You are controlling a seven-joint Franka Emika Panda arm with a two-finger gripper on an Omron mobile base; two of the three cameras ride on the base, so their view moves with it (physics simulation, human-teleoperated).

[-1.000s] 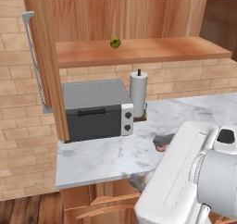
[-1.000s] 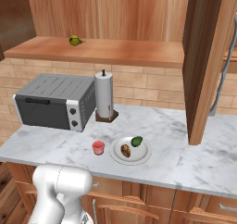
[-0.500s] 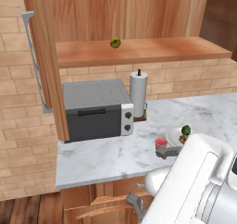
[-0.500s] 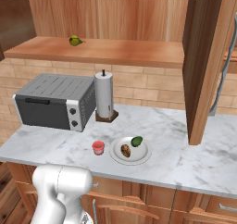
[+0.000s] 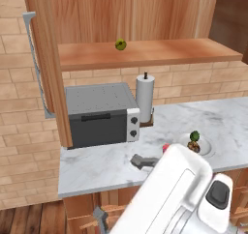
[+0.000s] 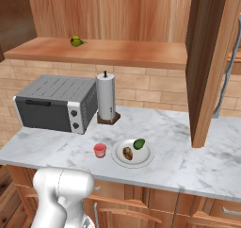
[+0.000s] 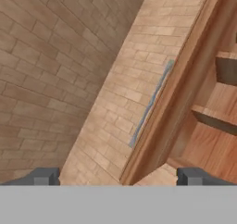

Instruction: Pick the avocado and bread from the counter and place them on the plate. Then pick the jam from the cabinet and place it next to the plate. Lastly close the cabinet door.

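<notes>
The white plate (image 6: 144,160) sits on the marble counter (image 6: 188,158) with the dark green avocado (image 6: 139,143) and the tan bread (image 6: 127,152) on it. The red jam (image 6: 100,150) stands on the counter just left of the plate, apart from it. In the left base view the plate (image 5: 206,148), avocado (image 5: 194,135) and bread (image 5: 193,146) show beside my arm, which half hides the jam (image 5: 165,146). My gripper (image 5: 115,185) hangs open and empty at the counter's front edge. In the hand view the gripper (image 7: 118,177) faces the cabinet (image 7: 222,102) and its open left door (image 7: 185,79).
A yellow-green fruit (image 6: 76,41) lies on the cabinet shelf. A toaster oven (image 6: 56,102) and a paper-towel roll (image 6: 106,96) stand at the back of the counter. The left door (image 5: 46,68) and the right door (image 6: 207,67) both stand open. The door handle (image 7: 150,105) is grey.
My arm has swung left and down in the left base view, uncovering the plate with the avocado and bread. Gripper stays open. Nothing on the counter moved.
</notes>
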